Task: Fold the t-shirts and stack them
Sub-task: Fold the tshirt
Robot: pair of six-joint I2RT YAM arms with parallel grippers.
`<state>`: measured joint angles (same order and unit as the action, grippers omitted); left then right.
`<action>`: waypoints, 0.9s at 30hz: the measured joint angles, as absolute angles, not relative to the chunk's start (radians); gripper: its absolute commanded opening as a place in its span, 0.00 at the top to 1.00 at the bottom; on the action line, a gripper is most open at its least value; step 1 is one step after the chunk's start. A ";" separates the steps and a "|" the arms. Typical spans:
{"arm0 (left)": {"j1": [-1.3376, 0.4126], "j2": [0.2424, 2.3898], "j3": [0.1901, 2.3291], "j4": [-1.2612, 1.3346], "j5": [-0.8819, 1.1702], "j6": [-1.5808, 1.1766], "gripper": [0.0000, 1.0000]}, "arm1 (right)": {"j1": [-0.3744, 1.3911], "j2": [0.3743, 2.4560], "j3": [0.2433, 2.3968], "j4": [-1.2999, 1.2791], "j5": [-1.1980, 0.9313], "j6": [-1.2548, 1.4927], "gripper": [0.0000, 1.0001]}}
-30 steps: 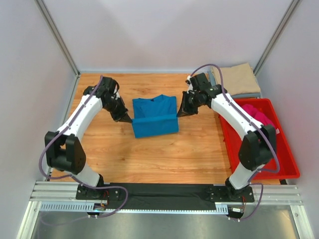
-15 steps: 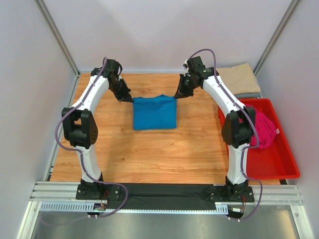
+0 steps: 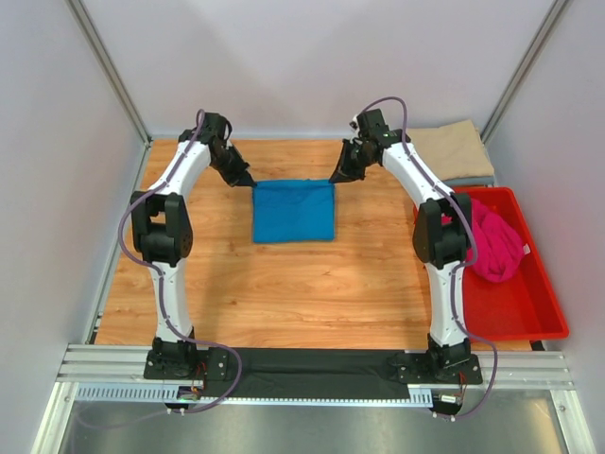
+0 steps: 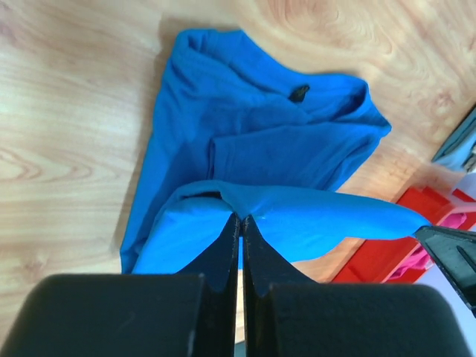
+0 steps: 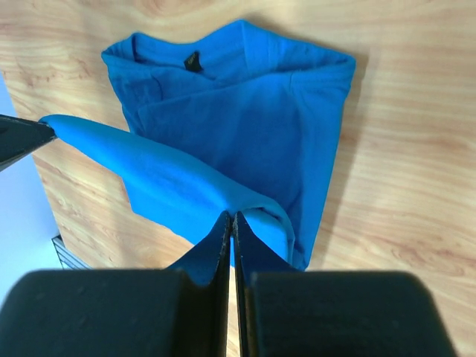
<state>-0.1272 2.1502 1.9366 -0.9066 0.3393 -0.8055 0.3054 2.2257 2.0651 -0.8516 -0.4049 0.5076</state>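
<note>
A: What are the 2 grippers doing?

B: The left gripper (image 4: 240, 217) has its fingers pressed together on the blue shirt (image 3: 294, 212), at the far left corner. From the left wrist, a fold of blue cloth sits pinched right at the tips. The right gripper (image 5: 230, 214) is clamped the same way on the far right corner, with cloth draped over its tips.

A: Is that edge lying flat?

B: No. In both wrist views the pinched edge runs between the 2 grippers as a raised band above the layers lying underneath. Below the band you can see the collar with a small dark label.

A: Where is the shirt itself?

B: Around the middle of the wooden table (image 3: 284, 284), slightly toward the far side. From above it looks like a roughly square blue shape. The 2 arms arch up on either side of it and reach to its far edge.

A: And the other shirts?

B: The pink shirt (image 3: 492, 241) is bunched in the far end of the red bin (image 3: 529, 317) on the right, just beside the right arm. The tan shirt (image 3: 454, 147) lies folded in the far right corner. It rests on a grey-blue shirt (image 3: 468, 179), of which only the near edge shows.
</note>
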 measured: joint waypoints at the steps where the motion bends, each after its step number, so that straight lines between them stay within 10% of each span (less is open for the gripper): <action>1: -0.126 2.156 1.939 -0.901 0.339 -0.807 1.00 | 0.304 2.236 2.073 -0.846 -0.407 0.508 1.00; 13: -0.116 2.263 2.041 -0.799 0.319 -0.826 1.00 | 0.299 2.319 2.135 -0.706 -0.411 0.530 0.93; 16: -0.113 2.333 2.091 -0.740 0.319 -0.824 0.79 | 0.296 2.373 2.157 -0.637 -0.410 0.544 0.84; 18: -0.110 2.378 2.116 -0.708 0.321 -0.822 0.30 | 0.292 2.423 2.173 -0.600 -0.410 0.559 0.73; 27: -0.089 2.366 2.101 -0.717 0.324 -0.725 0.26 | 0.260 2.388 2.027 -0.564 -0.406 0.563 0.44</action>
<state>-0.0887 2.3661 2.1006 -0.7170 0.3237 -0.7246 0.2600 2.3882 2.0270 -0.5640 -0.4061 0.5629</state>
